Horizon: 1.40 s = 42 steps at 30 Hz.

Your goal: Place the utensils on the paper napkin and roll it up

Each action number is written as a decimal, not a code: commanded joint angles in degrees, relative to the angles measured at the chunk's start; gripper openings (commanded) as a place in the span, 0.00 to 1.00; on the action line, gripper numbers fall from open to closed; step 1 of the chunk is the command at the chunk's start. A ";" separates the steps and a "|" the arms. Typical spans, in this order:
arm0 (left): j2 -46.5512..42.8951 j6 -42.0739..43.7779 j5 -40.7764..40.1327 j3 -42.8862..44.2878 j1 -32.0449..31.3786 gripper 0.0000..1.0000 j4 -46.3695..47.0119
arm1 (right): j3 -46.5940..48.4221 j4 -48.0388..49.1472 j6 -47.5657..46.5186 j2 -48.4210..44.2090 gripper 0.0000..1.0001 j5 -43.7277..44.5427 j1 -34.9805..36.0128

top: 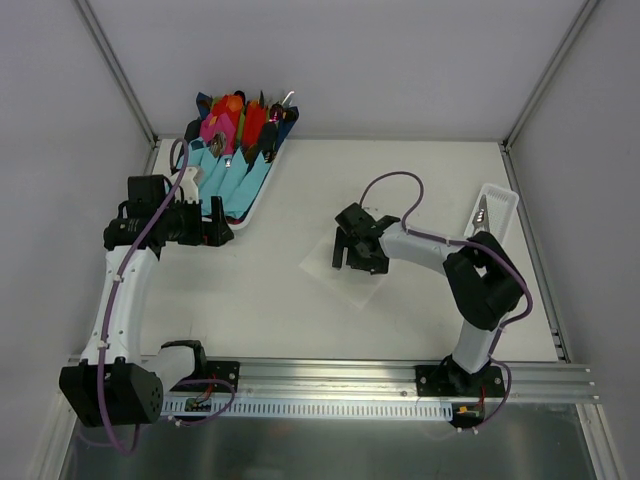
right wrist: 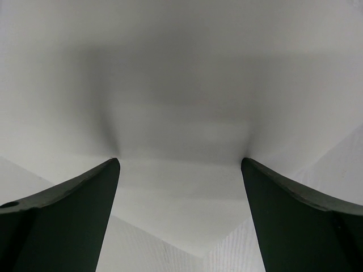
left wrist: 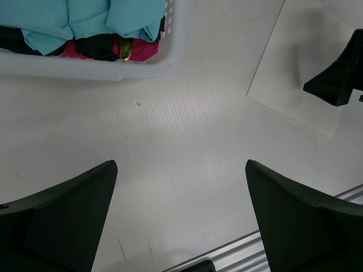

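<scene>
your right gripper [top: 355,264] | fingers apart over the paper napkin [top: 318,268], mid-table | your left gripper [top: 224,233] | fingers apart, beside the basket [top: 262,190] of coloured bundles | utensils [top: 483,213] | in the white tray [top: 503,203], far right

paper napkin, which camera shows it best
Top external: the paper napkin shows its front-left part, though the right gripper and arm cover its back. Left wrist catches one part; right wrist sees a blurry close-up with one corner.

Bright, even, diffuse light from above; the top view is sharp, with faint shadows on the table [top: 300,320]; in the right wrist view a broad, soft grey shadow darkens the paper napkin [right wrist: 181,192].
</scene>
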 commanded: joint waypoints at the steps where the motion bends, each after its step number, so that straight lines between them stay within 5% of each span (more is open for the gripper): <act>1: 0.60 0.54 0.03 1.33 0.45 0.99 -0.23 | -0.93 0.20 0.47 4.79 0.94 -1.31 -1.13; 14: 1.39 0.80 1.35 2.21 0.36 0.99 -0.32 | 2.59 -2.43 -3.75 1.46 0.95 -1.31 -1.48; 25: 1.39 1.94 1.97 4.49 0.45 0.99 -0.32 | 8.39 -5.68 -11.11 -14.43 0.98 -2.79 -3.58; 34: 2.27 4.49 5.74 5.90 0.36 0.99 -0.58 | 12.18 -12.80 -23.95 -27.10 0.95 -15.45 -27.64; 38: 3.85 3.79 7.50 6.77 0.45 0.99 -0.67 | 10.60 -13.94 -27.39 -29.39 0.81 -15.29 -45.63; 42: 5.17 3.44 8.21 7.48 0.36 0.99 -0.67 | 12.34 -13.68 -27.74 -24.75 0.64 -12.32 -54.65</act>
